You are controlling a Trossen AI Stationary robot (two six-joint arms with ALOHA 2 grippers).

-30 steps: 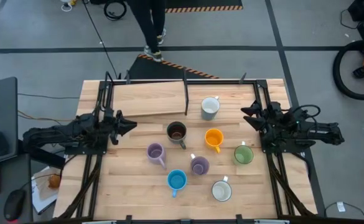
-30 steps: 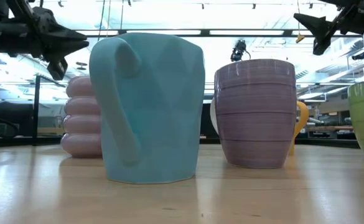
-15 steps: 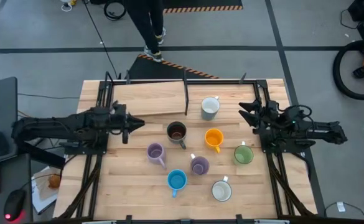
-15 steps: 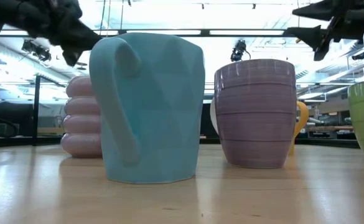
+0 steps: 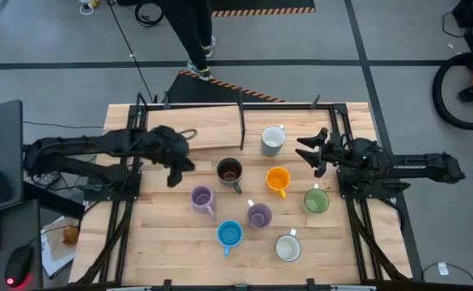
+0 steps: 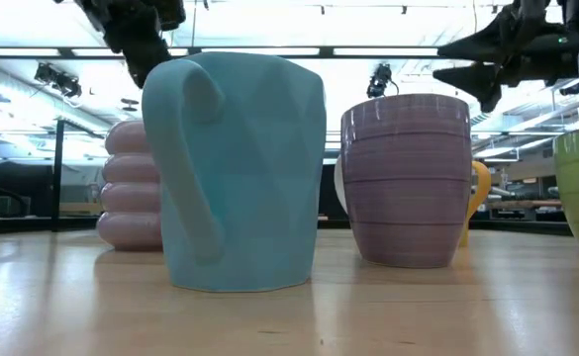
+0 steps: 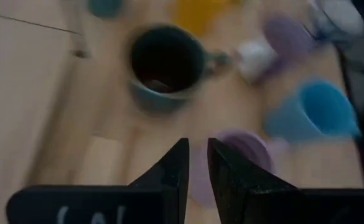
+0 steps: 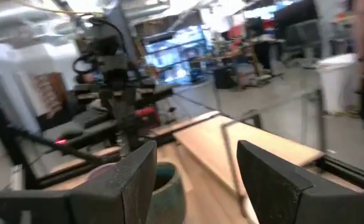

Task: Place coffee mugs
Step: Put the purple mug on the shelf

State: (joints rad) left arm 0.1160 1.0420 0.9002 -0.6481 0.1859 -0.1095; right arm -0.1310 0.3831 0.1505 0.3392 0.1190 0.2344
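Note:
Several coffee mugs stand upright on the wooden table (image 5: 171,259): a white one (image 5: 272,141), a dark brown one (image 5: 230,171), an orange one (image 5: 278,181), a green one (image 5: 316,200), two lilac ones (image 5: 202,198) (image 5: 259,215), a blue one (image 5: 230,234) and a second white one (image 5: 288,247). My left gripper (image 5: 174,174) hovers left of the dark brown mug (image 7: 166,62), tipped downward, its fingers nearly together with nothing between them. My right gripper (image 5: 309,152) hangs open and roughly level, right of the white mug and above the orange one, holding nothing.
A lighter wooden board (image 5: 196,125) with a thin upright divider (image 5: 242,121) lies at the table's far left. Black frame rails (image 5: 131,210) run along both sides. A person's legs (image 5: 192,32) stand beyond the far edge.
My left gripper has swung out from the left rail over the table toward the dark brown mug, tipping its fingers downward. My right gripper has reached a little toward the table's left, toward the mugs. No mug has moved.

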